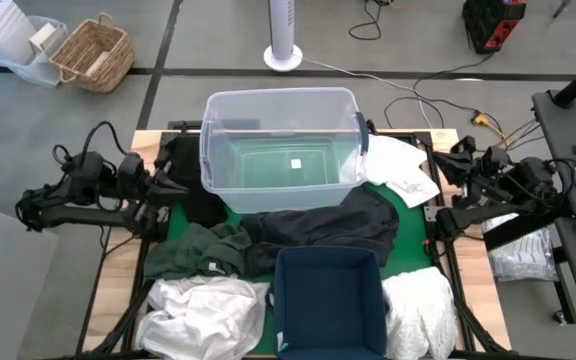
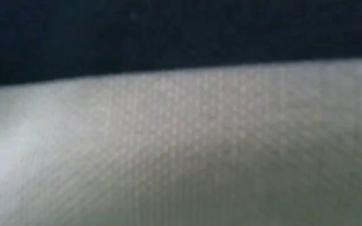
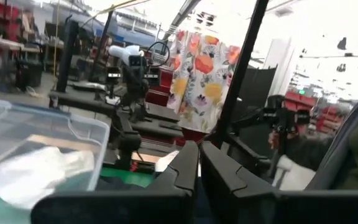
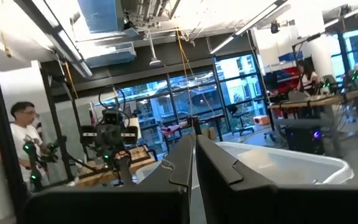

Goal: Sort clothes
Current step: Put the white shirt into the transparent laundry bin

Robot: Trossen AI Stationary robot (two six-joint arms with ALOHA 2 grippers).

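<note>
Lying between both grippers point(image 1: 173, 186) point(image 1: 444, 163): clothes point(image 1: 318, 228).

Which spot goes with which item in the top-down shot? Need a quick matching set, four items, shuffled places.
Things:
1. clear plastic tub
2. navy bin
3. dark green garment
4. left gripper

Places:
A. near edge of the table, centre
B. far middle of the table
C. at the table's left edge, beside the tub
D. left of the bin, above a white garment

Pairs: 1-B, 2-A, 3-D, 4-C
</note>
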